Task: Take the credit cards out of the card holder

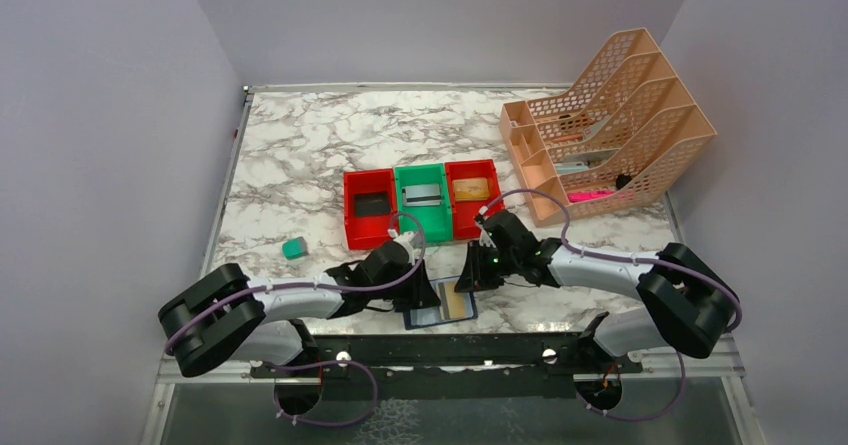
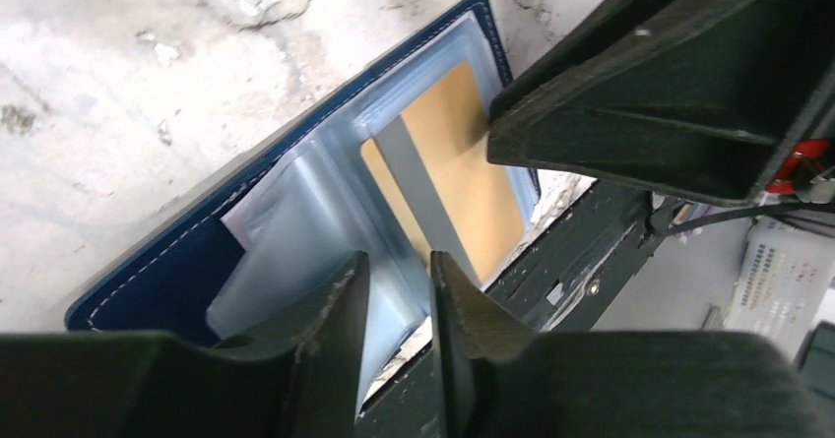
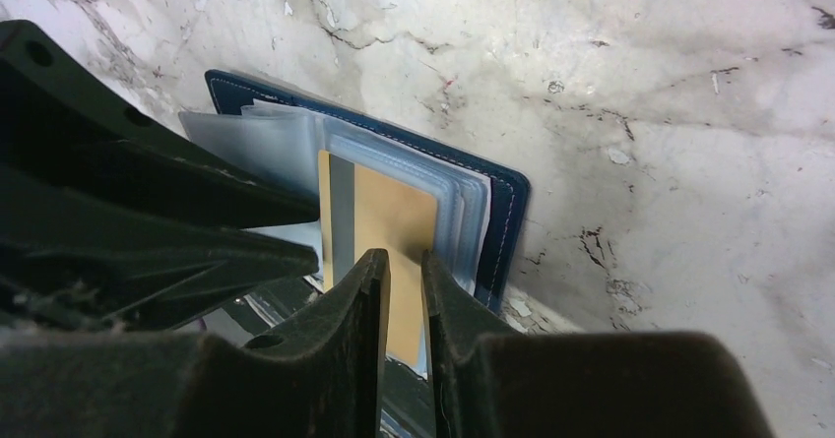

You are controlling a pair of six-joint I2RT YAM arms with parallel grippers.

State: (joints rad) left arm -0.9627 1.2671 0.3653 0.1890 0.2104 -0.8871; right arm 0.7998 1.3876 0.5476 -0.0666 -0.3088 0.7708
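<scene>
Small teal block (image 1: pixel 294 248) sits left of the left gripper (image 1: pixel 424 293), well apart. Just beyond both grippers, touching in a row: red plastic bin (image 1: pixel 352 227), green plastic bin (image 1: pixel 437 226), second red plastic bin (image 1: pixel 460 227). Peach mesh plastic file rack (image 1: pixel 610 125) stands beyond and right of the right gripper (image 1: pixel 470 277). All rest on the white-grey marbled tabletop (image 1: pixel 300 155).

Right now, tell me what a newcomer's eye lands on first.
The navy card holder lies open at the table's near edge, a gold card in its clear sleeve, with the left gripper and right gripper crowding over it. Behind stand red and green bins, and a peach mesh rack far right.
</scene>
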